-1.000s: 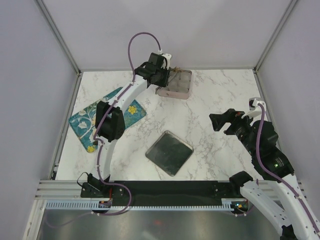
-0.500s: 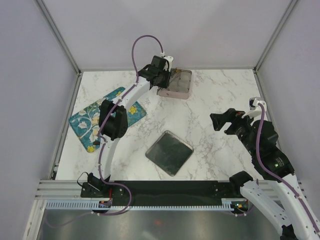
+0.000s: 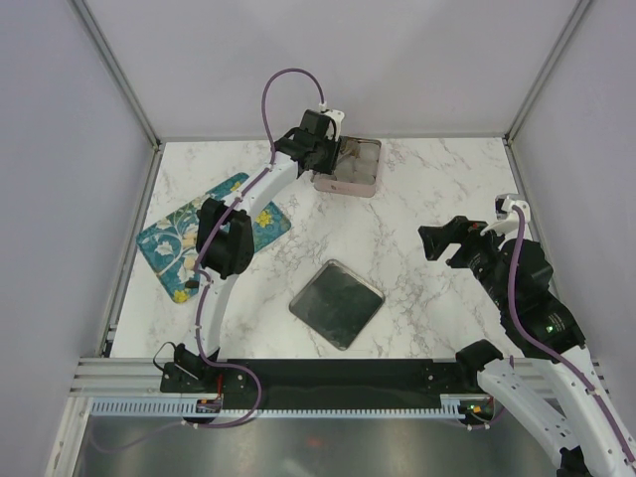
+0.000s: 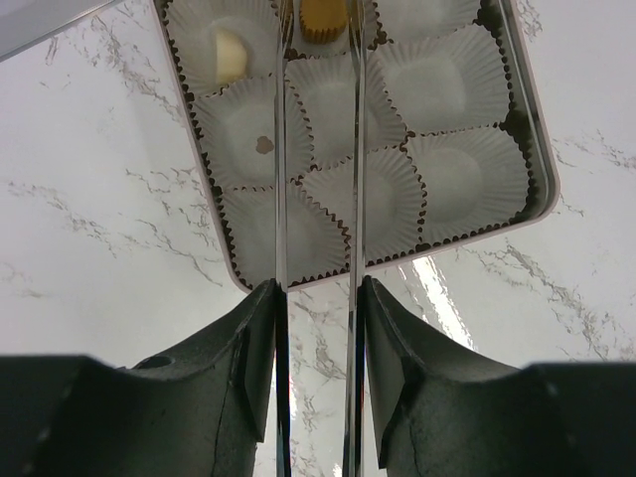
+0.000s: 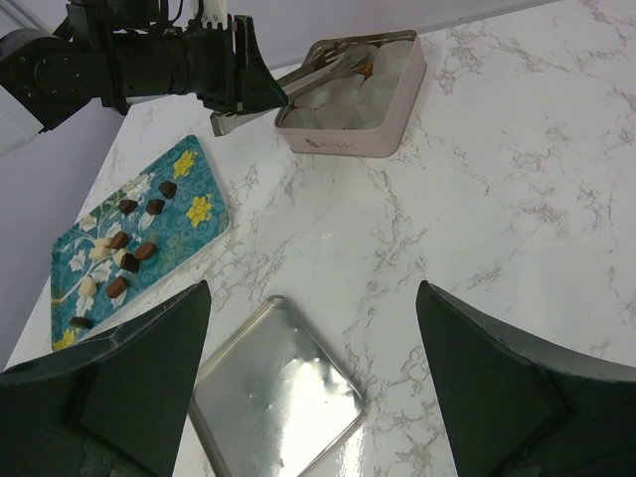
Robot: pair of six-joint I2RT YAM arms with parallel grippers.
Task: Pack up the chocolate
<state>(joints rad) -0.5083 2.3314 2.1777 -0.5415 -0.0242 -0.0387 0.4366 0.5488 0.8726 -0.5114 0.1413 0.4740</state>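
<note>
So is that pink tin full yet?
Nearly empty: most paper cups in the tin lie bare; only one whitish chocolate and one caramel-coloured piece show.

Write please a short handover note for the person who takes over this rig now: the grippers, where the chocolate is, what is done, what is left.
Left gripper: shut on the tongs, tips inside the tin at a yellowish piece.
Right gripper: open, empty, off to the right.
Done: a whitish piece sits in a paper cup.
To do: the chocolate on the blue tray; most cups are empty; the lid lies on the table.
</note>
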